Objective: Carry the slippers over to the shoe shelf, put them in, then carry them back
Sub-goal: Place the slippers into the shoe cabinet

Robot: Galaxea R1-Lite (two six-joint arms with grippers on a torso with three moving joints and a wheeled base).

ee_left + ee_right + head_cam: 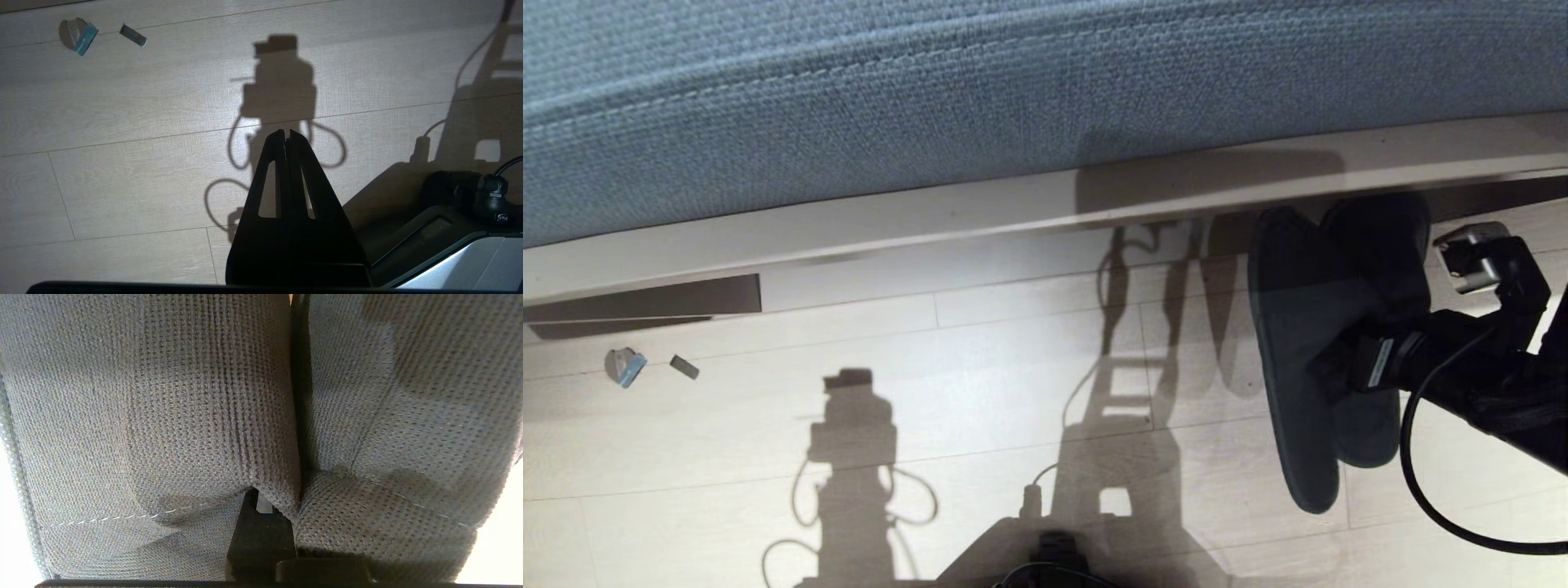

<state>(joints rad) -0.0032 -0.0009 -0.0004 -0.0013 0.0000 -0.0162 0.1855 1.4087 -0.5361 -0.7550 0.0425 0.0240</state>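
Slippers (1298, 351) both pinched together, hanging soles-out in the right tool (1339, 363), clamped tight on the straps. Toes poke just under the front edge of the shelf (1013, 216) on the far right, heels dangling out over the floor (768, 457). Close-up from the right wrist: nothing but knit strap fabric, two straps pressed side by side around the black finger.

Blue-grey cushion (849, 106) fills the far side, sitting on top of the bench unit. Cubby opening itself mostly hidden under that edge, so hard to say how deep the pair really is.

Progress guess: pickup done, carry pretty much done, insertion only just starting. Not set down, not released. Left to do: push in, let go, then grab again and haul back. So maybe a third through, tops.

Left tool (287, 136) closed on nothing, parked near the base, pointing at bare floor. Couple of small scraps (625, 366) lying on the floor far left, nothing to do with the job.
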